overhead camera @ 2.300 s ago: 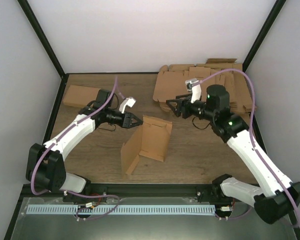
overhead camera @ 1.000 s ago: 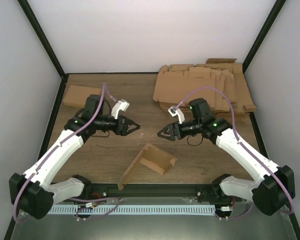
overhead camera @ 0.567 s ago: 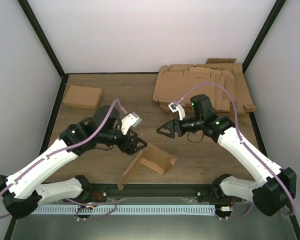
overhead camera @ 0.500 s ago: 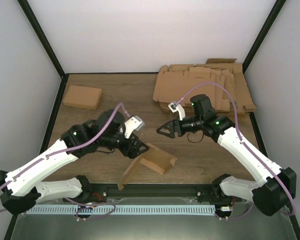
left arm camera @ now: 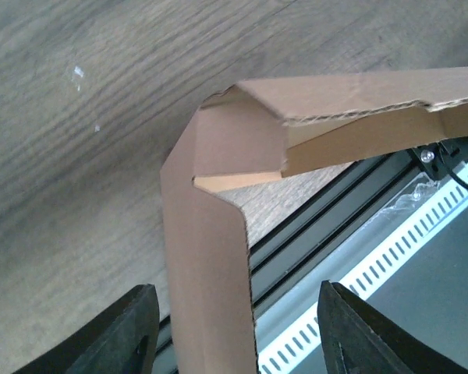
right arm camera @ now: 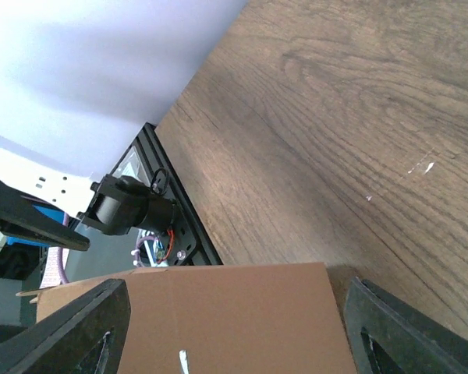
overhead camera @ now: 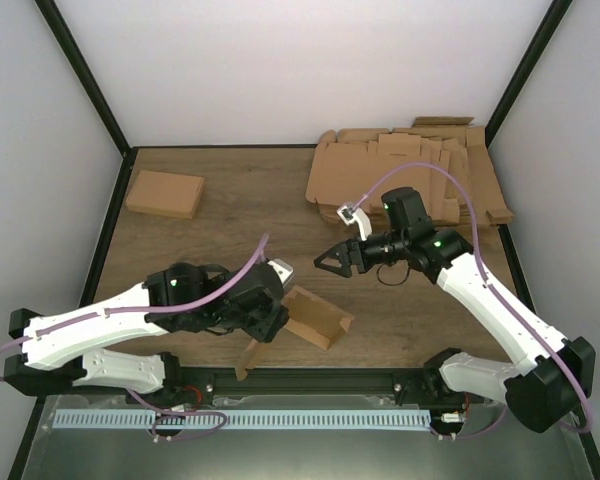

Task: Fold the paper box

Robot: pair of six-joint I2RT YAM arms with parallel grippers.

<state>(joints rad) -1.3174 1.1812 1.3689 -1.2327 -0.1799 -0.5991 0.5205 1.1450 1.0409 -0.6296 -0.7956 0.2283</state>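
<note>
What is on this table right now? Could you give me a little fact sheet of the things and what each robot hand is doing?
Surface: wooden table
Paper box: brown cardboard, partly folded, at the table's front edge
Left gripper: open, fingers on either side of one flap of the paper box, not clamped on it
Right gripper: open, holding nothing, hovering over the table just behind the paper box
Back right: pile of flat cardboard sheets
Back left: closed cardboard box, lying flat
</note>
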